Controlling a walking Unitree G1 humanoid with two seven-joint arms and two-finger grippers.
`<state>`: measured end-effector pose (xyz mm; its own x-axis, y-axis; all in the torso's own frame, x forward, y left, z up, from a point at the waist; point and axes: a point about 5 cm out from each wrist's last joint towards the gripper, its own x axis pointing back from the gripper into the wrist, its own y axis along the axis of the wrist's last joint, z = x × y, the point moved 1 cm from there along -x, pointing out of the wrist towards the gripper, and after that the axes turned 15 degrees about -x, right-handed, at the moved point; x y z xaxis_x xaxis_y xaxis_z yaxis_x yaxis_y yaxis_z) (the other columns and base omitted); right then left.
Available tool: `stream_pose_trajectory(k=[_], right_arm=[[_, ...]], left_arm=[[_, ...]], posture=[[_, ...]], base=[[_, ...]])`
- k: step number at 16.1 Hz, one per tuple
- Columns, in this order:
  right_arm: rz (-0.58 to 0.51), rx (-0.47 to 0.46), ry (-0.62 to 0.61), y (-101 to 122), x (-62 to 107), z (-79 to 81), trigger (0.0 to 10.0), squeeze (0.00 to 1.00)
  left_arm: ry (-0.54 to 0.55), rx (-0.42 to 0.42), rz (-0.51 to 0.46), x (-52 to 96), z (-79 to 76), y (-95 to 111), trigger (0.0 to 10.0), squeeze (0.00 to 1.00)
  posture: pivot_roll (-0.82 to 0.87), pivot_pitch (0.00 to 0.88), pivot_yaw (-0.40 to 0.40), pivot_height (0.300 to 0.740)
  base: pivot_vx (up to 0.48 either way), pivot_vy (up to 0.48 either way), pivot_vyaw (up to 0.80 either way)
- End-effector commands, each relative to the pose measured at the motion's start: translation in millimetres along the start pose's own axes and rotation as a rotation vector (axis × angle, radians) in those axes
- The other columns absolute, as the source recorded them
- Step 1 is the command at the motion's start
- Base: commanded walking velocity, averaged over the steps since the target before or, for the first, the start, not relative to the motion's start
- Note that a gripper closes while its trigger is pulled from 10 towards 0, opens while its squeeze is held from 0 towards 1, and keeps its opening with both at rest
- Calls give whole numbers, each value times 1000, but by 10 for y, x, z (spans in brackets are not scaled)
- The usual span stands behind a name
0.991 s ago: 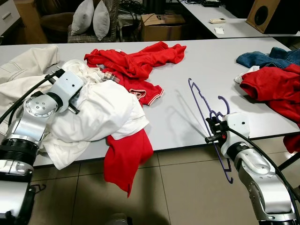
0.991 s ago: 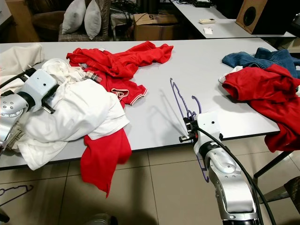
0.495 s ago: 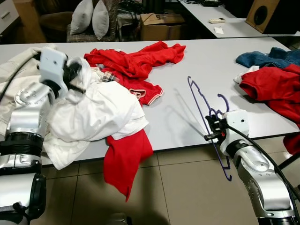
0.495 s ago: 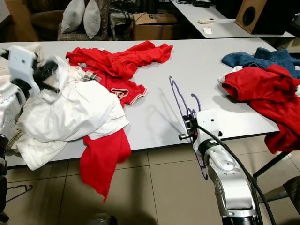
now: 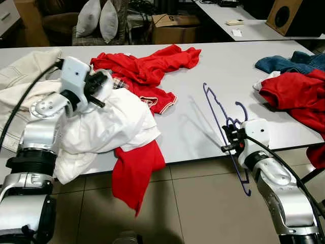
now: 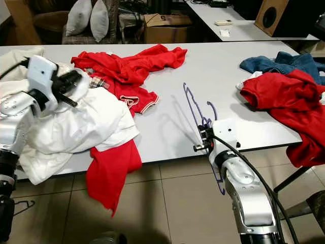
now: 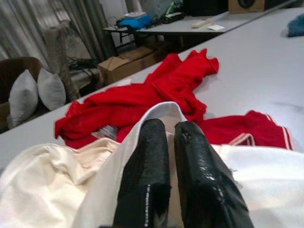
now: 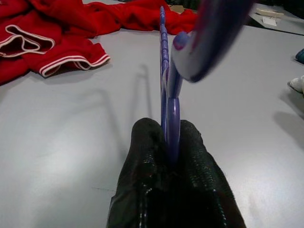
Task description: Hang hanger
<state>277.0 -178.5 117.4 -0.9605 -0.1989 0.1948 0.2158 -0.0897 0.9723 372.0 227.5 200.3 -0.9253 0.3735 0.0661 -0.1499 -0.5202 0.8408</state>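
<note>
A purple plastic hanger (image 5: 215,104) stands on edge over the table's front edge, its hook (image 5: 241,107) up and its lower part below the table edge. My right gripper (image 5: 229,140) is shut on its neck; in the right wrist view the hanger (image 8: 164,71) rises from between the fingers (image 8: 142,156). My left gripper (image 5: 95,93) is shut on the collar of a white shirt (image 5: 114,119) and holds it a little above the pile. In the left wrist view the white collar (image 7: 164,108) is pinched between the black fingers (image 7: 147,156).
Red garments (image 5: 147,63) lie behind the white shirt, and one red piece (image 5: 134,173) hangs over the grey table's (image 5: 223,61) front edge. A cream jacket (image 5: 20,76) is far left. A red top (image 5: 294,94) and blue jeans (image 5: 284,61) lie right. Tiled floor lies below.
My left arm lifted the white shirt's collar up off the pile, then swung it to the right. The right gripper and hanger have barely moved.
</note>
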Motion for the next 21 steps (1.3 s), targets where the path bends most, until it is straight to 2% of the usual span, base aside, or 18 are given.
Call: stream_pose_trajectory(k=[1, 2, 5, 6, 7, 9, 10, 11, 12, 13, 15, 16, 17, 18, 19, 20, 21], right_arm=[[-3, 4, -10, 19, -2, -37, 10000, 0], [-5, 4, -11, 22, -4, -37, 10000, 0], [-8, 5, -13, 29, -6, -40, 10000, 0], [-9, 6, -13, 32, -5, -43, 10000, 0], [-9, 6, -13, 32, -5, -42, 10000, 0], [-8, 8, -13, 35, -6, -48, 10000, 0], [-8, 8, -13, 35, -6, -48, 10000, 0], [-8, 8, -10, 36, -13, -47, 10000, 0], [-8, 8, -9, 36, -15, -46, 10000, 0], [-8, 7, -8, 34, -21, -41, 10000, 0], [-7, 5, -5, 26, -26, -24, 10000, 0], [-7, 3, 0, 25, -33, -4, 10000, 0], [-8, 3, 0, 31, -33, -5, 10000, 0], [-8, 3, -3, 32, -28, -19, 10000, 0], [-7, 3, -5, 28, -22, -29, 10000, 0], [-6, 4, -8, 21, -14, -35, 10000, 0], [-6, 3, -10, 19, -8, -38, 10000, 0]], left_arm=[[-21, -14, 7, -3, -45, 0, 0, 663], [-6, -15, 22, 2, -27, -21, 0, 0], [109, -24, 78, 49, 151, -92, 0, 0], [194, -37, 109, 98, 301, -124, 0, 0], [223, -41, 118, 117, 352, -132, 0, 0], [420, -74, 140, 239, 648, -126, 0, 0], [420, -74, 140, 239, 648, -126, 0, 0], [585, -119, 165, 383, 891, -112, 0, 0], [666, -139, 175, 472, 1012, -102, 0, 0], [801, -192, 186, 642, 1222, -58, 0, 0], [762, -200, 155, 607, 1216, -3, 0, 0], [654, -166, 113, 440, 1064, 30, 0, 0], [620, -151, 95, 372, 1000, 50, 0, 0], [510, -88, 36, 230, 838, 106, 10000, 0], [357, -9, -20, 99, 633, 144, 10000, 0], [163, 17, -7, -2, 355, 98, 10000, 0], [85, 6, 23, -46, 213, 35, 10000, 0]], posture=[[61, 0, -26, 740], [59, 0, -24, 740], [56, 0, -23, 740], [54, 0, -24, 740], [54, 0, -24, 740], [59, 0, -29, 740], [59, 0, -29, 740], [63, 0, -31, 740], [65, 0, -31, 740], [67, 0, -31, 740], [71, 0, -33, 740], [69, 0, -31, 740], [68, 0, -31, 740], [68, 0, -29, 740], [67, 0, -27, 740], [65, 0, -21, 740], [62, 0, -17, 740]], base=[[0, 0, 0], [0, 0, 0], [0, 0, 0], [0, 0, 0], [0, 0, 0], [0, 0, 0], [0, 0, 0], [0, 0, 0], [0, 0, 0], [0, 0, 0], [0, 0, 0], [0, 0, 0], [0, 0, 0], [0, 0, 0], [0, 0, 0], [0, 0, 0], [0, 0, 0]])
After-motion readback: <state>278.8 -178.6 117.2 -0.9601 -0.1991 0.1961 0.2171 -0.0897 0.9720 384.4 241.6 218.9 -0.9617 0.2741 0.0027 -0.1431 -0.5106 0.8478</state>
